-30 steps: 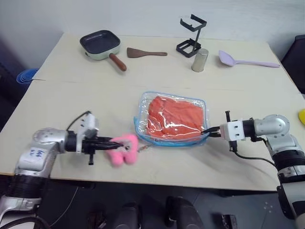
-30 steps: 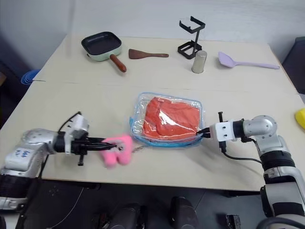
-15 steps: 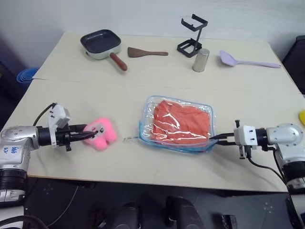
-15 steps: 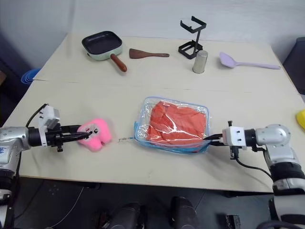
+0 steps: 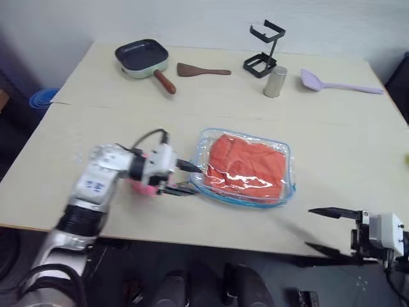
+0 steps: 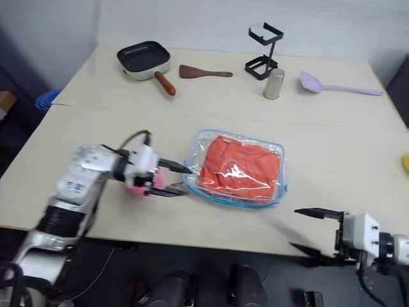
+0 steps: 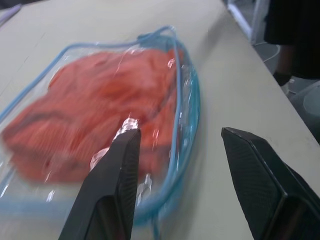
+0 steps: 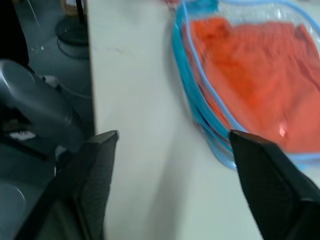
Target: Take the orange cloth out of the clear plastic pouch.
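- The left pincer (image 5: 185, 177) reaches in from the robot's left with its two black fingers spread apart, grasping nothing.
- Its fingertips lie at the left edge of the clear plastic pouch (image 5: 286, 192); whether they touch the plastic cannot be told. In the left wrist view one finger (image 7: 114, 185) shows in front of the pouch's blue-trimmed rim and the other finger is over bare desk beside it.
- A pink plush toy (image 5: 142, 187) lies on the desk just behind the left pincer, partly hidden by the wrist.
- The right pincer (image 6: 308, 229) is at the near right edge of the desk, well apart from the pouch, its fingers spread wide and empty.
- In the right wrist view the pouch lies ahead of that pincer, between and beyond its two fingers, not touched by them.
- The orange cloth (image 5: 246, 166) lies folded and wrinkled inside the pouch, which rests flat near the middle of the pale desk (image 5: 339, 147).
- Along the far side of the desk, from the robot's left to right: a small square pan (image 5: 142, 58) with a brown handle, a brown spatula (image 5: 201, 70), a black wire stand (image 5: 263, 48), a metal cup (image 5: 275, 82) just in front of the stand, and a lilac spoon-shaped turner (image 5: 339, 82).
- A blue object (image 5: 40, 100) sits on the floor beyond the desk's left edge.
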Robot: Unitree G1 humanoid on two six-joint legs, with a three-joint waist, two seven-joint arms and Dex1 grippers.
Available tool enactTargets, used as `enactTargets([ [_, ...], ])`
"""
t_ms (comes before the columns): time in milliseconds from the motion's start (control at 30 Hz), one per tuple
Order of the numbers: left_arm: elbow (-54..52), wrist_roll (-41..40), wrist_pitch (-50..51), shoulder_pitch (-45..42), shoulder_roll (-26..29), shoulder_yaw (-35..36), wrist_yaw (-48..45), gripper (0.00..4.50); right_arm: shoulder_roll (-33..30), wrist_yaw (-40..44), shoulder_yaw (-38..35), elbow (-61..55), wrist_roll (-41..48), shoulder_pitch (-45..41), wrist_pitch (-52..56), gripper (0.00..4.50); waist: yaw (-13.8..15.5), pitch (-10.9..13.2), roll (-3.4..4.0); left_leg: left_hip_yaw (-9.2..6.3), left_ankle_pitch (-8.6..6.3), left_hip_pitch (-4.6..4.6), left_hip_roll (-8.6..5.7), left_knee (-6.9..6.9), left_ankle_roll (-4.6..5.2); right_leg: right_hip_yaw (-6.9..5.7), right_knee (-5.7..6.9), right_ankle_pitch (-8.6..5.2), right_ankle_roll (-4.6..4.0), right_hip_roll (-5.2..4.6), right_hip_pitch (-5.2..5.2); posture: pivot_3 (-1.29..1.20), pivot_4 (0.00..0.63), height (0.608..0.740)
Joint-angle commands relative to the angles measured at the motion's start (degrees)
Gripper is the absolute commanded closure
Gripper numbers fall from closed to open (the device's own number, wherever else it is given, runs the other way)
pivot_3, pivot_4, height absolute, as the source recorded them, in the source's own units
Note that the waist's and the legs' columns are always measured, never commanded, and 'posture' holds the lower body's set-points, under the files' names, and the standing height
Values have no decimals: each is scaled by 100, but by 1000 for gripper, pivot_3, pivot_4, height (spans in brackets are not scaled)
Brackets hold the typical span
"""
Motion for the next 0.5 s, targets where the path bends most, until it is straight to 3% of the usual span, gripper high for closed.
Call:
enactTargets([
  [33, 1083, 767, -1017, -381, -185, -252, 344, 1818, 315, -501, 85, -627, -304, 174, 86, 64, -23, 0, 0, 10, 0, 6, 2, -1, -2, 9, 1, 0, 0, 5, -1, 0, 150, 740],
  [67, 1399, 952, -1313, -494, -227, -356, 364, 1818, 396, -586, 137, -722, -399, 227, 98, 64, -18, 0, 0, 16, 0, 12, 2, -3, -2, 14, 0, 0, 0, 5, -1, 0, 150, 740],
  [167, 1904, 1051, -1820, -712, -261, -485, 66, 2384, 531, -733, 194, -930, -597, 394, 137, 0, -1, 0, 0, 29, 0, 23, 1, -7, -2, 26, 1, 0, 0, 4, -1, 0, 150, 740],
  [333, 1841, 727, -1777, -823, -288, -441, -436, 3850, 652, -912, 170, -1127, -700, 617, 198, 0, 25, 0, -1, 22, -1, 13, 1, -3, 2, 20, 3, 0, 0, 1, -2, 0, 150, 740],
  [500, 1955, 759, -1601, -835, -333, -403, -438, 3850, 724, -1036, 162, -1185, -784, 670, 209, 0, 23, 0, -1, 17, 0, 8, 0, 0, 4, 15, 2, 0, 0, 2, -2, 0, 150, 740],
])
